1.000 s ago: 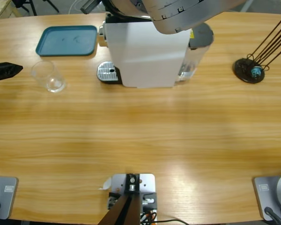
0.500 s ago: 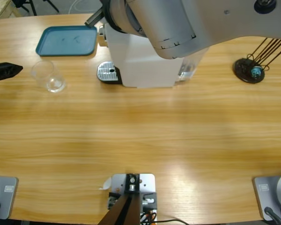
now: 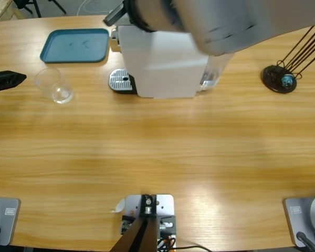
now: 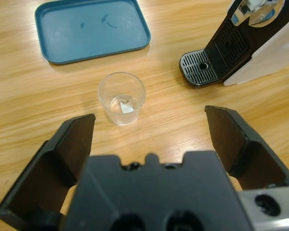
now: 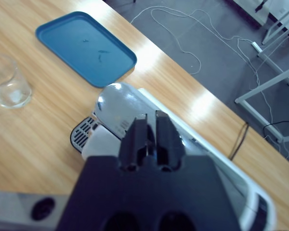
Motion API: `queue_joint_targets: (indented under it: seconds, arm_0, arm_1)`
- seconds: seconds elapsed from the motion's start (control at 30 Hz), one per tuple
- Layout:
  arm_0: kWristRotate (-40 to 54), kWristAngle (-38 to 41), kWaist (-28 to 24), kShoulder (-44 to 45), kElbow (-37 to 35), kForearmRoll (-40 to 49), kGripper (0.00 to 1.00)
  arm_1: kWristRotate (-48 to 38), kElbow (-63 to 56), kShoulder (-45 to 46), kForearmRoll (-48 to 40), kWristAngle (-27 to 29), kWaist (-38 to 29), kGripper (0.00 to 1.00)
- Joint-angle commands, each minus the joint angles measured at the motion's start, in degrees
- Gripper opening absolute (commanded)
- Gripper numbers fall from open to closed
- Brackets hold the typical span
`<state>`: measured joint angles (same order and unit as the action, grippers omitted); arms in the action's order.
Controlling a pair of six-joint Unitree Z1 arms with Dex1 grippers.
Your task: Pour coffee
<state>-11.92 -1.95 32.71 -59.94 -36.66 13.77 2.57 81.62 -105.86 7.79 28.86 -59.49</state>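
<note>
Looking down my left wrist camera: the clear glass tumbler [image 4: 121,98] stands upright on the wooden table [image 4: 173,125], straight ahead of the left gripper [image 4: 159,139] and in line with the gap between its jaws, though near rather than inside it
Coffee: I see no brown layer in the tumbler; only a pale glint at its base, so I judge it empty or nearly so
Left gripper: jaws spread wide apart, holding nothing and touching nothing; in the high view its black tip [image 3: 5,80] sits at the table's left edge, just beside the tumbler [image 3: 53,85]
Nearer arm: the left, clearly; the right is well apart from the glass
Right gripper: its jaws [image 5: 148,137] are pressed together, empty, hovering over the white coffee machine [image 5: 135,125]; I cannot tell whether they touch its top
Machine: its spout and black drip grille [image 4: 201,67] face the tumbler's side; the grille [image 3: 121,81] is bare, no cup on it
Blue tray [image 3: 75,45]: beyond the tumbler, apart from it, nothing on it but faint marks
Next move, as I judge it: a short straight advance of the left gripper to bracket the upright tumbler
</note>
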Motion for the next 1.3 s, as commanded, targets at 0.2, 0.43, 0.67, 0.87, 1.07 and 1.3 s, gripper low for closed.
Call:
queue_joint_targets:
  seconds: [0.2, 0.43, 0.67, 0.87, 1.07, 1.3]
  arm_0:
    - [13.6, -3.8, -0.1, -3.8, 8.9, -15.0, 1.000]
    - [9.7, -7.6, -0.1, -12.4, 12.1, -22.1, 1.000]
    - [4.4, -12.7, -0.3, -11.1, 17.1, -29.4, 1.000]
    - [2.2, -12.6, -0.3, -18.6, 19.6, -38.6, 1.000]
    - [0.1, -12.5, -0.3, -22.3, 21.4, -44.1, 1.000]
    - [0.1, -10.0, -0.3, -26.6, 21.7, -47.4, 1.000]
  arm_1:
    - [1.7, -10.5, 31.1, 29.3, -12.6, 0.8, 0.996]
    - [-1.3, -22.5, 43.0, 29.7, -13.1, 0.8, 0.996]
    - [-1.6, -24.9, 42.6, 28.7, -15.0, 0.8, 0.996]
    - [-1.5, -25.8, 41.5, 27.6, -16.2, 0.8, 0.996]
    - [-1.6, -26.6, 41.5, 27.6, -16.8, 0.8, 0.996]
    - [-1.6, -27.3, 40.7, 26.2, -17.7, 0.8, 0.996]
